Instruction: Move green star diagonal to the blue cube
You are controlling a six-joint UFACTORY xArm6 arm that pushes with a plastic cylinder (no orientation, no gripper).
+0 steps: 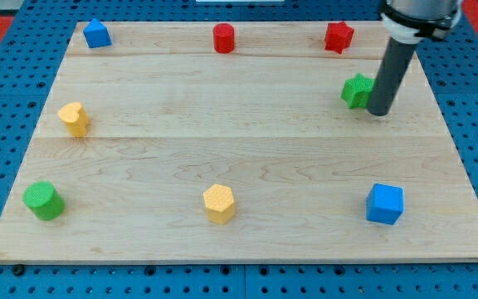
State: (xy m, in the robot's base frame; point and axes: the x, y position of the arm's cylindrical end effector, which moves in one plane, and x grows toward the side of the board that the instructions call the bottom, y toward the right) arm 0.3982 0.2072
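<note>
The green star lies near the view's right edge of the wooden board, in the upper half. My tip rests on the board just right of the green star, touching or almost touching its right side. The blue cube sits at the view's lower right, well below the star and slightly to its right.
A blue block, a red cylinder and a red star line the view's top. A yellow heart-like block is at the left. A green cylinder and a yellow hexagon lie along the bottom.
</note>
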